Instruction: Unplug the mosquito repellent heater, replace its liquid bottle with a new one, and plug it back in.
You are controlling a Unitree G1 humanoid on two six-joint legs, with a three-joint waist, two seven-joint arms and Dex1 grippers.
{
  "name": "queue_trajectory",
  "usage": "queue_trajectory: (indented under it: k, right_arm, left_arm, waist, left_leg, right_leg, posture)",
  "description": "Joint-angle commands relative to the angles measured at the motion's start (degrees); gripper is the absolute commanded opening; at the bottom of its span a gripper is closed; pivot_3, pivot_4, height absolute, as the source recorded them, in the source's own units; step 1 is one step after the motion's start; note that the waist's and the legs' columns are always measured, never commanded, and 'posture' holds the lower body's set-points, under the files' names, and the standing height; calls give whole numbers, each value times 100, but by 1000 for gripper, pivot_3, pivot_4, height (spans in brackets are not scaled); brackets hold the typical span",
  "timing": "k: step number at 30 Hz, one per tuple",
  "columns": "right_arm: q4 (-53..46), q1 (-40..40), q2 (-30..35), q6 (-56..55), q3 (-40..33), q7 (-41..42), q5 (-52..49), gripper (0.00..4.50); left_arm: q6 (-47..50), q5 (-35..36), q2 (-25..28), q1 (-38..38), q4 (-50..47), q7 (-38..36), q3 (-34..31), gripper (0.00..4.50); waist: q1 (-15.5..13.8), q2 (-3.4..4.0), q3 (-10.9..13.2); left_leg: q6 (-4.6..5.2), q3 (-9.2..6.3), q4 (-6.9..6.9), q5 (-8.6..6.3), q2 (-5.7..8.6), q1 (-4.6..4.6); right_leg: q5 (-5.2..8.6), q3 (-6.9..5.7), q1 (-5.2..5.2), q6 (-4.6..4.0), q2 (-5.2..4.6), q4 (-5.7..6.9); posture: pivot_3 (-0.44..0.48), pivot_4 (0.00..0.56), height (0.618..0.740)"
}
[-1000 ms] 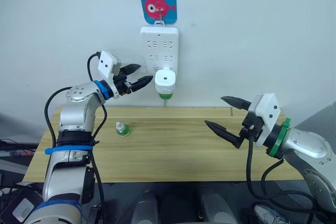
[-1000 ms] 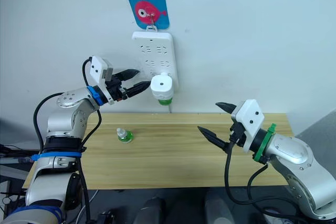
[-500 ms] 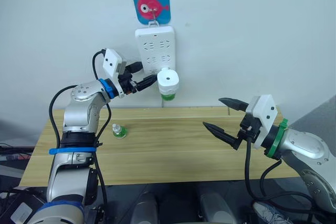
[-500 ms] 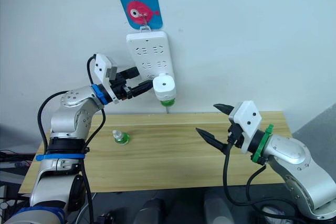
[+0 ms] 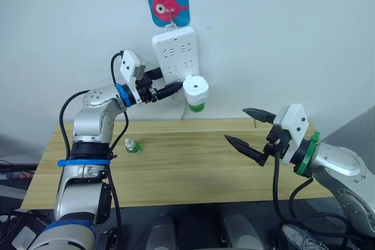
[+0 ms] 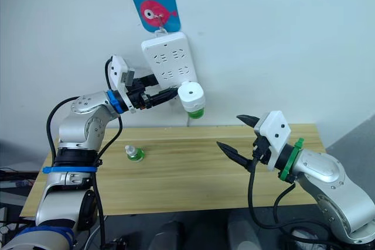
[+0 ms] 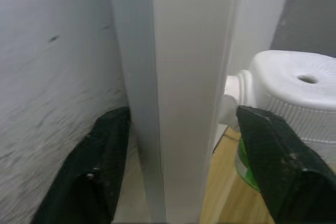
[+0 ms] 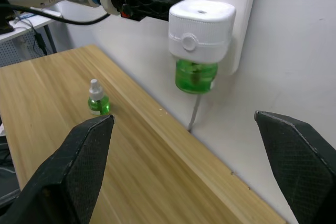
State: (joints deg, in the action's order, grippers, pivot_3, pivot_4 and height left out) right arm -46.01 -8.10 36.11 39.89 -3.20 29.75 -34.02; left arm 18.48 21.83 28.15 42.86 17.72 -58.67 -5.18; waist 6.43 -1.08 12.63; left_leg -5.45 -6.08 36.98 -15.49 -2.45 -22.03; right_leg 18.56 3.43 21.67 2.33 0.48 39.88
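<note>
The white mosquito repellent heater (image 5: 195, 88) is plugged into the lower end of a white power strip (image 5: 174, 52) that hangs tilted on the wall. Its green liquid bottle (image 5: 197, 107) is screwed in underneath. My left gripper (image 5: 169, 83) is open and straddles the strip's left edge just beside the heater. In the left wrist view one finger (image 7: 102, 166) is behind the strip and the other finger (image 7: 275, 156) is in front, near the heater (image 7: 296, 93). A spare green bottle (image 5: 133, 146) stands on the table. My right gripper (image 5: 236, 125) hangs open over the table's right part, empty.
The wooden table (image 5: 193, 168) runs along the white wall. A blue sticker with a pink fish (image 5: 167, 4) carries the hook that the strip hangs from. The strip's cord (image 5: 185, 113) drops behind the table.
My left gripper has moved right, from beside the strip onto its edge. The strip with the heater has swung to the right and now hangs tilted. The right arm has stayed put.
</note>
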Motion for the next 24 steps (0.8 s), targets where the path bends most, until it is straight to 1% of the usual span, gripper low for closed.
queue_trajectory:
  k: [1, 3, 4, 7, 10, 13, 15, 17, 24]
  right_arm:
    - [-284, -174, -124, 119, 33, -179, -220, 4500]
    - [-290, -359, -333, 352, 117, -529, -262, 4500]
    - [-293, -465, -443, 497, 151, -716, -295, 4500]
    - [-250, -883, -800, 914, 408, -1325, -130, 4500]
    - [-65, -1386, -1286, 1151, 971, -2015, 413, 4500]
    - [103, -1749, -1823, 1296, 1374, -2438, 703, 4500]
    - [252, -1910, -2112, 1318, 1535, -2632, 892, 4500]
    - [436, -2035, -2305, 1331, 1655, -2777, 1095, 4500]
    - [891, -2310, -2663, 1222, 1727, -2850, 1475, 4500]
  left_arm:
    - [31, 119, 69, 79, -319, -159, 50, 2112]
    - [65, 123, 73, 53, -376, -171, 74, 1499]
    - [88, 134, 80, 41, -404, -171, 79, 1301]
    - [159, 151, 112, 15, -463, -183, 96, 1306]
    - [206, 163, 135, -17, -526, -171, 96, 1306]
    - [226, 154, 141, -47, -585, -165, 113, 1306]
    - [247, 154, 138, -64, -622, -152, 117, 1306]
    - [260, 157, 136, -78, -648, -138, 119, 1306]
    - [287, 175, 133, -105, -703, -100, 121, 1306]
  waist:
    - [14, 1, 2]
    - [14, 2, 5]
    - [12, 1, 6]
    - [14, 2, 13]
    - [17, 3, 19]
    - [14, 4, 19]
    - [14, 4, 19]
    - [18, 4, 19]
    - [49, 7, 21]
  left_leg:
    - [0, -1, -1, 0, -2, -1]
    - [0, 1, -1, 0, -2, -3]
    - [0, 1, 0, 0, -2, -5]
    - [0, 1, 5, 0, -1, -6]
    - [-1, 2, 3, 0, -1, -6]
    - [-1, -4, 1, 1, -2, -12]
    - [-3, -6, 3, 1, -1, -37]
    - [-24, -11, 12, 14, 0, -75]
    - [-19, -16, 12, 14, 0, -68]
  right_leg:
    - [0, -1, 2, 0, 2, 0]
    - [0, 1, 5, 0, 2, 0]
    - [0, 2, 5, 0, 1, 0]
    - [0, 4, 5, 0, 0, 2]
    - [0, 5, 9, 0, 1, 4]
    - [0, 2, 14, 0, 1, 4]
    - [0, 2, 34, 0, 0, 4]
    - [-1, -3, 63, -1, -2, 7]
    - [-1, -8, 64, -2, -3, 22]
  posture:
    - [-231, 219, 725]
    - [-229, 220, 725]
    - [-228, 219, 725]
    - [-226, 220, 725]
    - [-223, 220, 725]
    - [-219, 220, 725]
    - [-214, 219, 725]
    - [-210, 219, 725]
    - [-207, 218, 725]
